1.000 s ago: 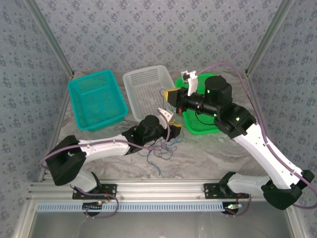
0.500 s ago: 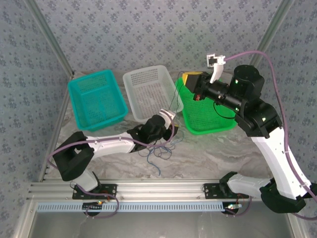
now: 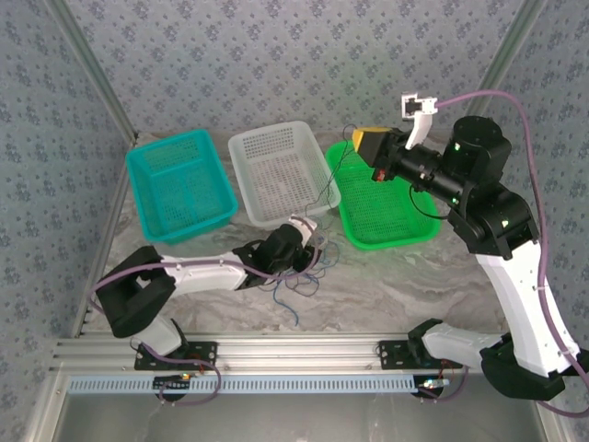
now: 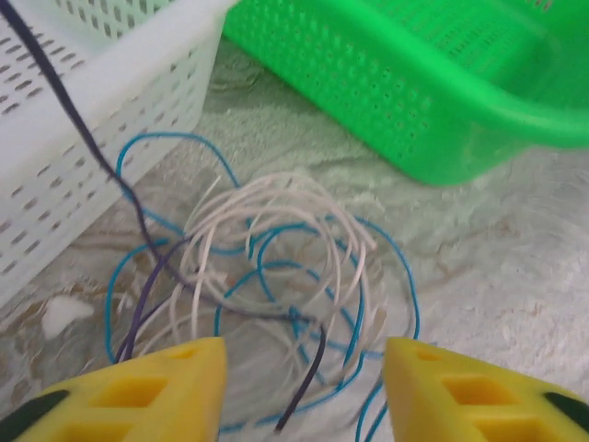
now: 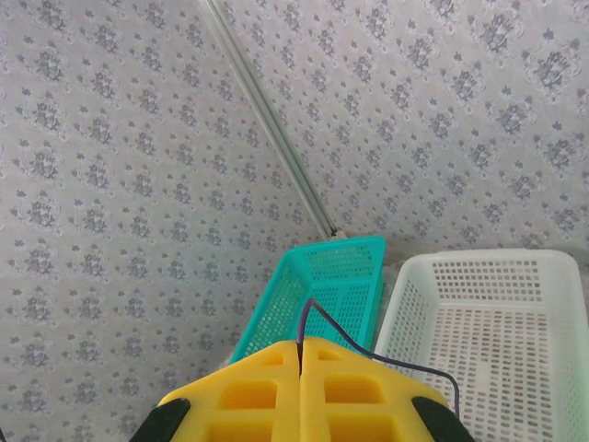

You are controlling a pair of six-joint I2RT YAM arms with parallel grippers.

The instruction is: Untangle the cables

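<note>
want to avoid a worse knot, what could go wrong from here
1. The right hand pinches the purple wire high up, while its other end threads through the cream and blue tangle; the left hand is open above it, so pulling may drag or tighten the tangle.
2. The purple wire passes the white basket and might snag its rim.

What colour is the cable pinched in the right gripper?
Dark purple; the cable shows best in the left wrist view.

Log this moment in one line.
left gripper: open, over cable tangle | right gripper: shut on dark purple cable, held high
</note>
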